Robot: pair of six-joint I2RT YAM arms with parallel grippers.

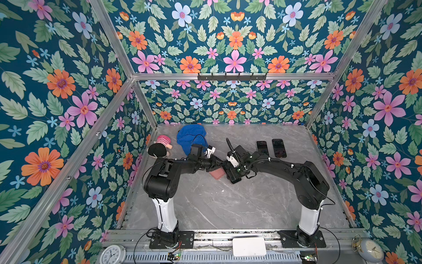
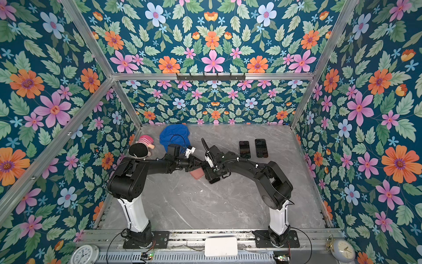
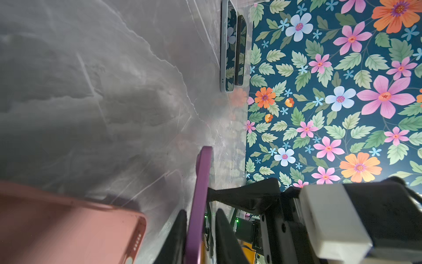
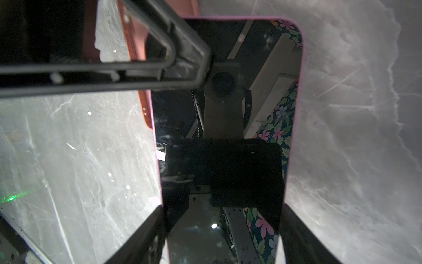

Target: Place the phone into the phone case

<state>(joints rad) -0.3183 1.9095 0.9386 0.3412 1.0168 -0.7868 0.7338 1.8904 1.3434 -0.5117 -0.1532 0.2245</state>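
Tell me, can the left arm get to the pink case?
Probably yes: the left arm ends right at the pink case, with nothing between them. The purple phone in the right jaws is alongside the case, not covering that end.

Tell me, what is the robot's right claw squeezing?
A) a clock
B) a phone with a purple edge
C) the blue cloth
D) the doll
B: in the right wrist view the purple-edged phone sits clamped by its long edges between the two black fingers of the right gripper.
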